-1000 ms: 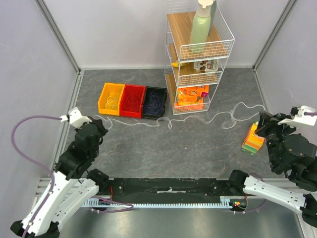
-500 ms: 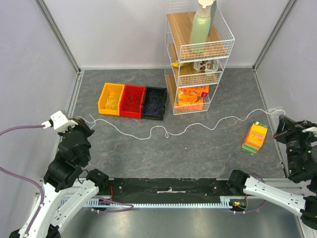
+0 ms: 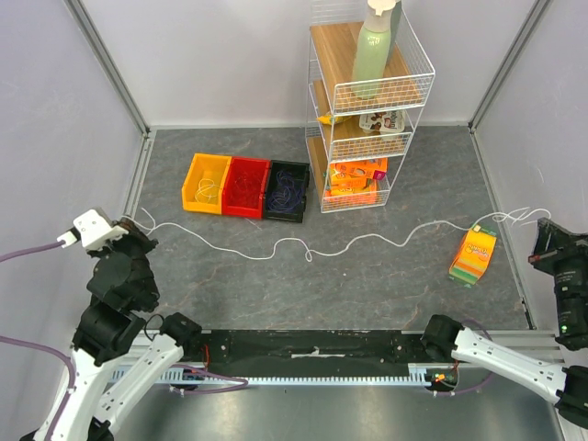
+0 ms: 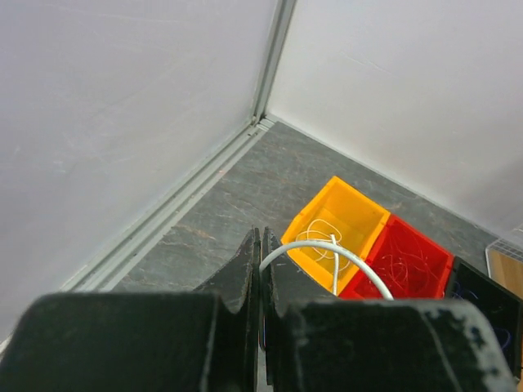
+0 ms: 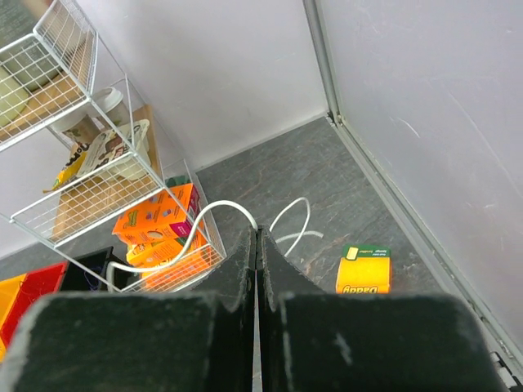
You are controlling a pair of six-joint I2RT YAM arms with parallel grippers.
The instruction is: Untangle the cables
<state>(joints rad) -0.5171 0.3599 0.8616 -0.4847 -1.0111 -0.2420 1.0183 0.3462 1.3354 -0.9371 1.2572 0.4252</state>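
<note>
One long white cable (image 3: 303, 248) runs in shallow waves across the floor between my two grippers. My left gripper (image 3: 140, 231) is shut on its left end near the left wall; in the left wrist view the cable (image 4: 327, 249) arcs out from between the closed fingers (image 4: 263, 245). At the far right, my right gripper (image 3: 542, 231) is shut on the other end, and the cable (image 5: 208, 211) curves away from its tips (image 5: 257, 237). Small cable clumps lie in the yellow bin (image 3: 206, 182), red bin (image 3: 246, 186) and black bin (image 3: 287, 190).
A white wire shelf (image 3: 363, 110) with a green bottle and orange packets stands at the back, right of the bins. An orange box (image 3: 473, 254) lies on the floor near the right gripper, with the cable passing just behind it. Walls close in on both sides.
Both arms have drawn apart, the left toward the left wall and the right toward the right wall. The white cable has been pulled out longer and straighter.
</note>
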